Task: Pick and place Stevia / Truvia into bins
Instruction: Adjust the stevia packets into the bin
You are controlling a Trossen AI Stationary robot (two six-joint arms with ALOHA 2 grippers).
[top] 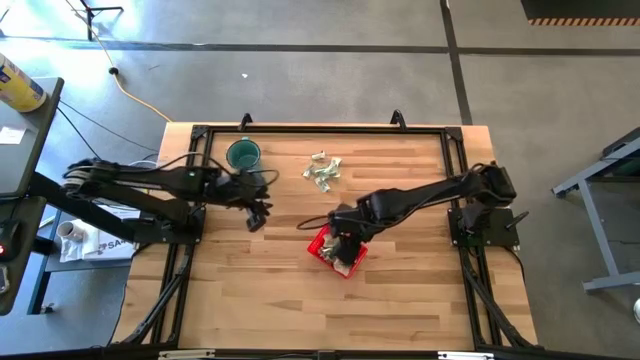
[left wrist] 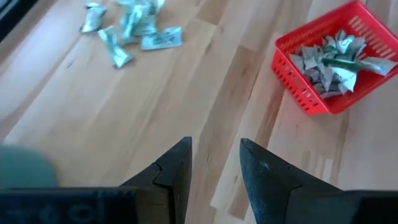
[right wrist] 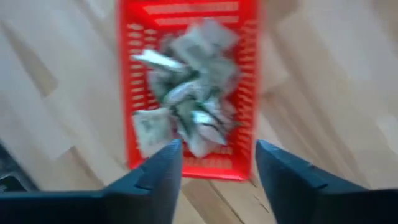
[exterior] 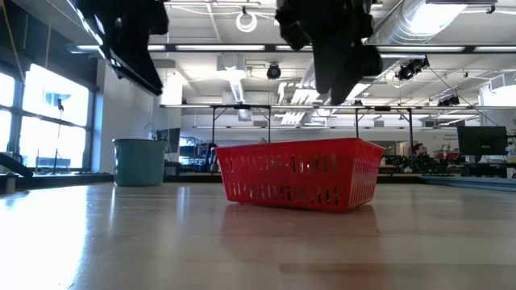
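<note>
A: Where is the red basket [top: 337,252] sitting?

B: On the wooden table [top: 400,300], a little right of the middle in the overhead view, turned at an angle to the table edges. The low view shows it [exterior: 300,173] resting flat on the tabletop.

A: And the sachets?

B: In two groups. A heap of pale green and white packets [right wrist: 184,99] lies inside the basket; the left wrist view shows the same heap [left wrist: 336,59]. A loose cluster of packets [top: 323,170] lies on the bare wood towards the far edge, well apart from the basket and to the right of the teal cup [top: 243,155]. From the left wrist camera that cluster [left wrist: 132,28] is spread over the wood.

A: What is the right gripper [top: 343,243] doing?

B: It hangs directly over the basket. In its own wrist view the two fingers [right wrist: 155,177] stand clearly apart with nothing between them, and the basket [right wrist: 186,163] shows through the gap. In the low view it [exterior: 343,76] is above the basket rim, not touching it.

A: And the left gripper [top: 256,214]?

B: It sits over bare wood just near the cup, left of the basket and apart from both groups of packets. Its fingers [left wrist: 174,171] show a narrow gap, and they hold nothing.

A: Anything else on the table?

B: The cup [exterior: 139,162] stands upright, off to the left in the low view.
</note>
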